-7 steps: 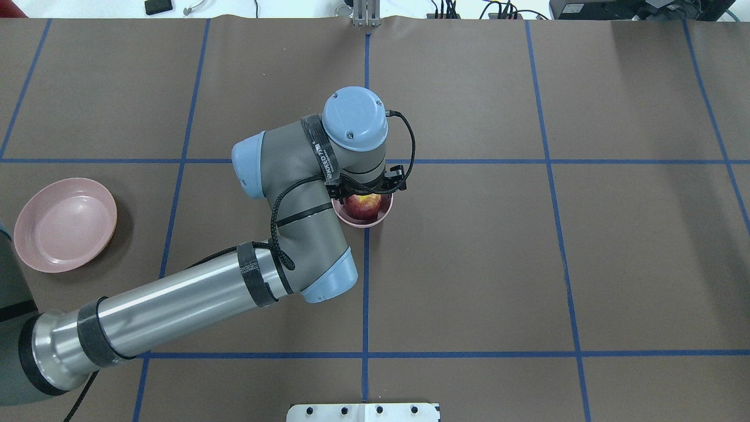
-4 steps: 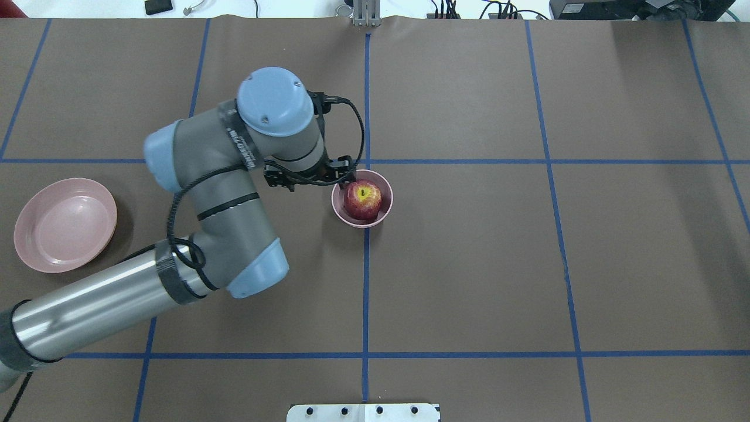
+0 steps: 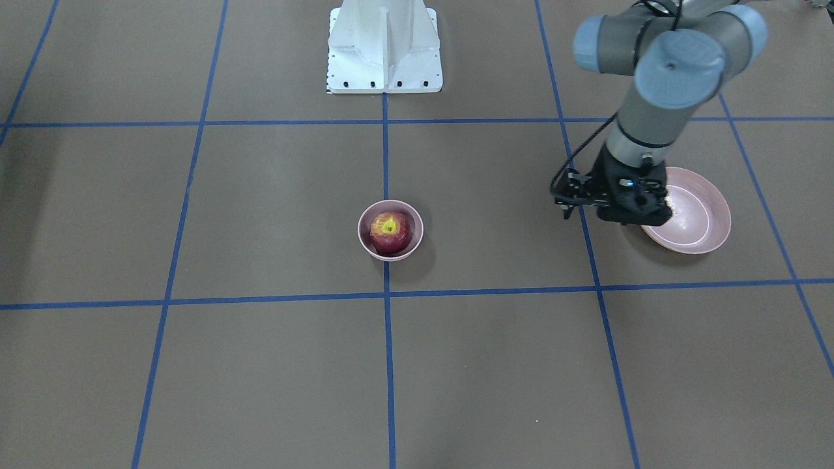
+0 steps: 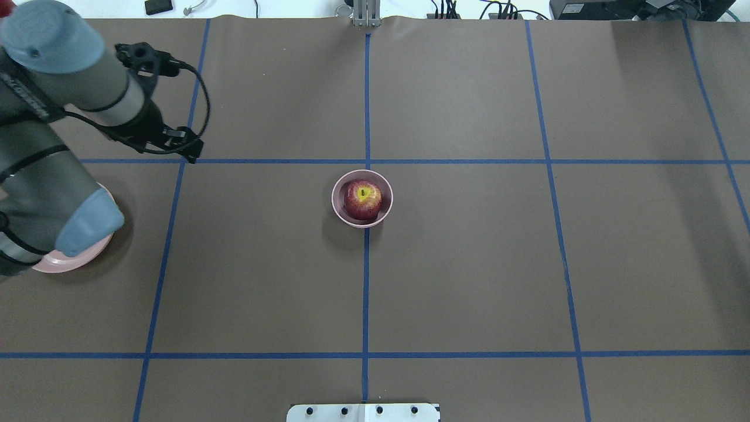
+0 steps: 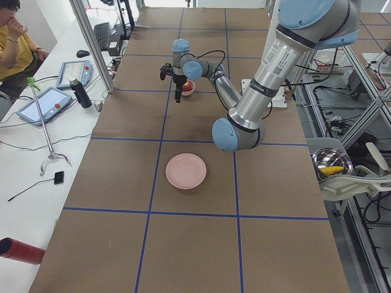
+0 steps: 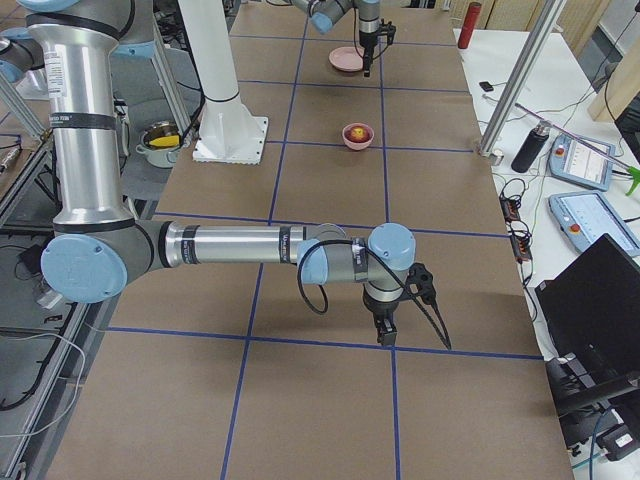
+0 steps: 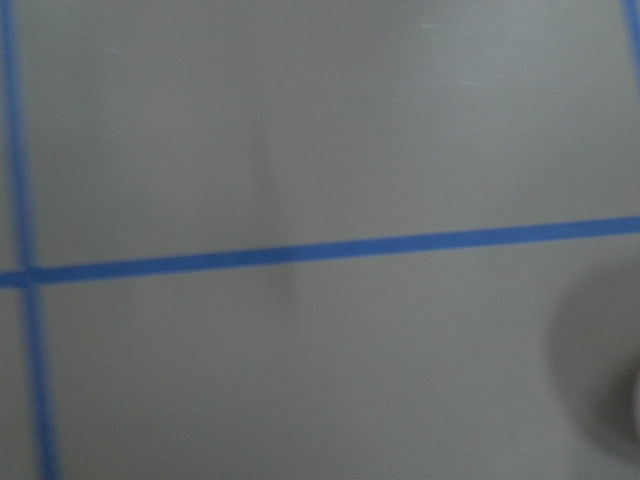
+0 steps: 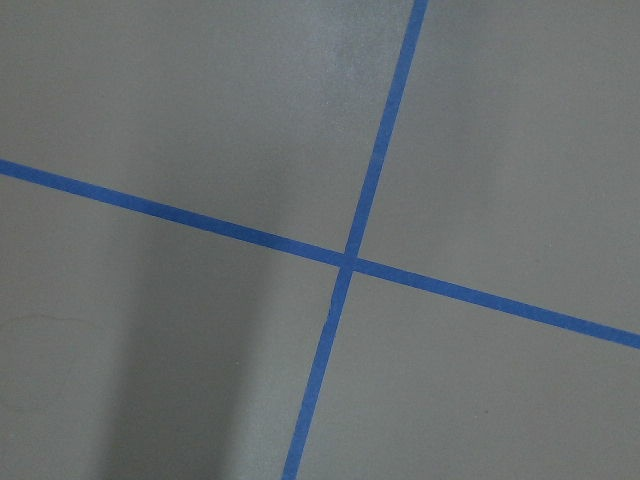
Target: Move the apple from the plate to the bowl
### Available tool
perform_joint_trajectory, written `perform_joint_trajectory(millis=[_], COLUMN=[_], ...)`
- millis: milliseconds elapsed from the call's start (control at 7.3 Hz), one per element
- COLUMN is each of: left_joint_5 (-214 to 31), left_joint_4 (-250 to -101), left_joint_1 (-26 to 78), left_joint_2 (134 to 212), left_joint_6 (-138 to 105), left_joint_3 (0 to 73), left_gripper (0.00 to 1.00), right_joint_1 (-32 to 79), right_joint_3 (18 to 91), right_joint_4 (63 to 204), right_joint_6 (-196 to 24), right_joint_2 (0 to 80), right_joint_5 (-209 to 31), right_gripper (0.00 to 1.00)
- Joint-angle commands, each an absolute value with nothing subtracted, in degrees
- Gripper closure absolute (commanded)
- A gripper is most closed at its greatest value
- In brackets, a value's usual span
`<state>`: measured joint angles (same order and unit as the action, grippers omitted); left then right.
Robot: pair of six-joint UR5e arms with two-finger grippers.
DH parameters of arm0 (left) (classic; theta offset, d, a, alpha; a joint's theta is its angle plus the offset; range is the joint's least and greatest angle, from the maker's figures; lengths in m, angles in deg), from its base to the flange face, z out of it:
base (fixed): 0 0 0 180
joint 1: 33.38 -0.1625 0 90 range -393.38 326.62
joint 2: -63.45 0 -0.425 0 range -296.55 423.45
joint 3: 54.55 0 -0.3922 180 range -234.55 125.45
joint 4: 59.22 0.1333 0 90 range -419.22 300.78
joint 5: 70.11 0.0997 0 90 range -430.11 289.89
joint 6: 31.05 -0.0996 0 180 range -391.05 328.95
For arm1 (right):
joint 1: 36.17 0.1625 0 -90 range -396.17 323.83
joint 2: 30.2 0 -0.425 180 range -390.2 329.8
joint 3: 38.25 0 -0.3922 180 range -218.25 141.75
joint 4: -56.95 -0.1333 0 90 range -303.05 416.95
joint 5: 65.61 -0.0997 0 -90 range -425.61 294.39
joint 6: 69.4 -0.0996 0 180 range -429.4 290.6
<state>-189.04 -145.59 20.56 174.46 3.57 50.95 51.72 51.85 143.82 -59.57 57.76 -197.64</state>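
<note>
The dark red apple sits inside the small pink bowl at the table's middle. The wide pink plate holds nothing and lies far to the robot's left. In the overhead view only a sliver of the plate shows under the left arm's elbow. My left gripper hangs over bare table between the plate and the bowl; its jaws look spread and hold nothing. My right gripper shows only in the exterior right view, high over bare table, and I cannot tell its state.
The white robot base stands at the robot's edge of the table. The right arm stretches across its end of the table. Blue tape lines grid the brown surface. Tablets and a bottle lie off the table.
The left gripper let go of the apple in the bowl and the left arm swung away to the robot's left. Its elbow now covers most of the plate.
</note>
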Motion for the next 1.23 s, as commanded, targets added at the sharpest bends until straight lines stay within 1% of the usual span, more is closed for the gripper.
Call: perform_joint_trajectory(millis=[0,274,411,548,685,822,1096], left_joint_5=[-195.95,-199.56,-199.57,-199.66,-198.79,-198.7,-199.74], left_joint_4=[-145.79,-145.44,-145.18,-146.04,-148.14,-149.21,-148.87], left_joint_1=[34.33,45.23,49.37,52.29,54.66,55.04,55.48], left_joint_2=[163.51,154.8,152.41,150.22,146.97,146.07,146.85], left_joint_6=[-16.89,-31.51,-36.62,-37.02,-37.37,-37.29,-36.07], left_joint_3=[51.8,50.66,49.0,47.25,47.49,46.53,46.7], left_gripper=[0.03,0.03,0.03,0.02,0.02,0.02,0.02], right_joint_1=[51.72,51.72,51.9,52.33,52.6,52.6,53.13], right_joint_3=[51.93,51.84,51.93,52.19,52.72,53.07,53.42], right_joint_4=[143.78,143.78,143.78,143.78,143.78,143.78,143.87], right_joint_6=[-59.55,-59.55,-59.47,-59.47,-59.55,-59.55,-59.64], right_joint_2=[58.04,58.13,58.22,58.74,59.18,59.53,59.54], right_joint_5=[-197.62,-197.62,-197.62,-197.71,-197.71,-197.71,-197.79], right_gripper=[0.0,0.0,0.0,0.0,0.0,0.0,0.0])
